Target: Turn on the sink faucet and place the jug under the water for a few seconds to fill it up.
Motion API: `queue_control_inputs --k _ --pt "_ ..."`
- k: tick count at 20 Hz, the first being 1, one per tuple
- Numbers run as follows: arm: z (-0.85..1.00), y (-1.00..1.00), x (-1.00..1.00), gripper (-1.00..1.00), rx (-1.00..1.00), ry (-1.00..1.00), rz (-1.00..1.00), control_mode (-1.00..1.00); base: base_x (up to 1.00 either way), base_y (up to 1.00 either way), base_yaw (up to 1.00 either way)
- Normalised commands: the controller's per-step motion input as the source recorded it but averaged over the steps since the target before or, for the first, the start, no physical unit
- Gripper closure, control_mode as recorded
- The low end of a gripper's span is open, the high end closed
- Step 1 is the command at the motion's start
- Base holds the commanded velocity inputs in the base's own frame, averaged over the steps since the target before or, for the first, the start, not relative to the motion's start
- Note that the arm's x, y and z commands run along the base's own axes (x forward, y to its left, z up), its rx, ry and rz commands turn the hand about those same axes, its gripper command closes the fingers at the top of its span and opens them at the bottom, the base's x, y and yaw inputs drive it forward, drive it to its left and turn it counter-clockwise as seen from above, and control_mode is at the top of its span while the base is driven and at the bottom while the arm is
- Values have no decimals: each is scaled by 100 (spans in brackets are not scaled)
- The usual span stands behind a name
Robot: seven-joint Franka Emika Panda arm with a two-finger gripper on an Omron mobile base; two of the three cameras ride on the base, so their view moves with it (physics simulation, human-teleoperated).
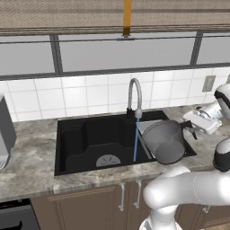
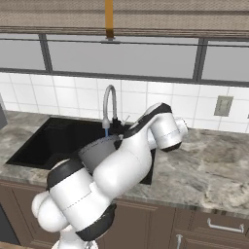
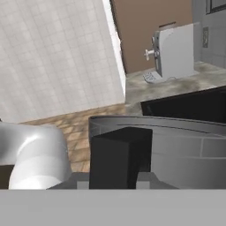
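The sink faucet (image 1: 134,95) (image 2: 110,102) arches over the black sink (image 1: 87,137) (image 2: 46,138). A thin blue stream of water (image 1: 136,139) (image 2: 106,132) falls from it into the basin. My gripper (image 1: 190,127) is shut on the black side handle (image 3: 118,154) of the dark grey jug (image 1: 165,140) (image 3: 190,148). The jug hangs tilted over the sink's right part, its mouth facing up and to the back. It sits just right of the stream, apart from it. In the right base view my own arm hides most of the jug (image 2: 97,150).
A grey perforated tray (image 1: 146,127) lies in the sink's right end. A grey appliance (image 1: 5,130) (image 3: 175,50) stands on the counter left of the sink. A tiled wall with an outlet (image 1: 209,83) backs the marbled counter (image 2: 209,165).
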Motion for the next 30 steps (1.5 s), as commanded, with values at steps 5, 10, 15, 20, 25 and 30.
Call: queue_control_inputs --k 5,10,15,20,25,30 --pt "1 0 26 100 0 6 0 -100 0 0 0" --pt "0 1 21 100 0 0 0 -100 0 0 0" --pt "0 6 18 100 0 -3 1 -100 0 0 0" --pt "0 7 20 100 1 0 1 -100 0 0 0" --pt "0 10 20 100 0 0 0 -100 0 0 0" --pt "0 9 17 100 0 0 0 -100 0 0 0"
